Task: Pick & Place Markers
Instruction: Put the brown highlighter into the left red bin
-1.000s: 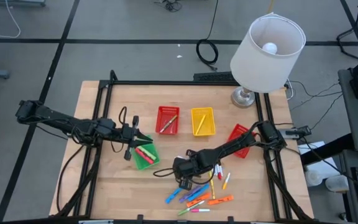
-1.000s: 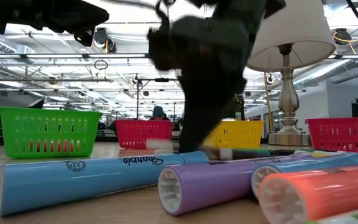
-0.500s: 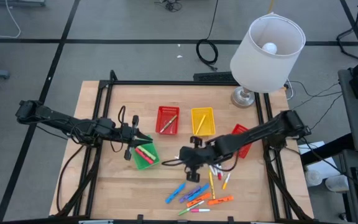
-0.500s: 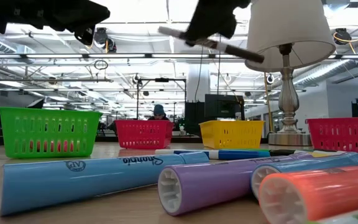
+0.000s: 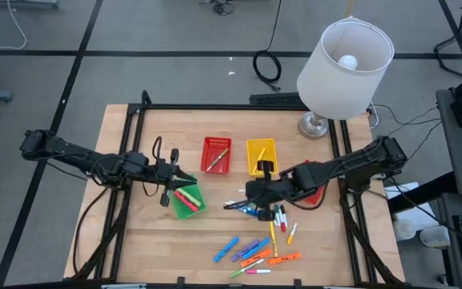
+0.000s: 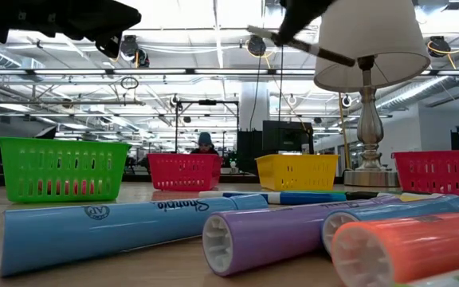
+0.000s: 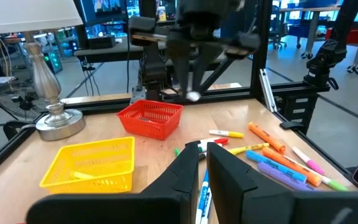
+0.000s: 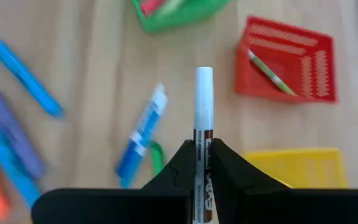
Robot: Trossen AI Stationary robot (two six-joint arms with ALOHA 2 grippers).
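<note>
Wooden table: baskets, markers, lamp

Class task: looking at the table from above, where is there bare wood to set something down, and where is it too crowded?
Bare wood lies along the near left corner of the table, below the green basket, and in the far left corner beside the red basket. The near middle is crowded with loose markers, and the right gripper, holding a marker, hangs over them.
</note>
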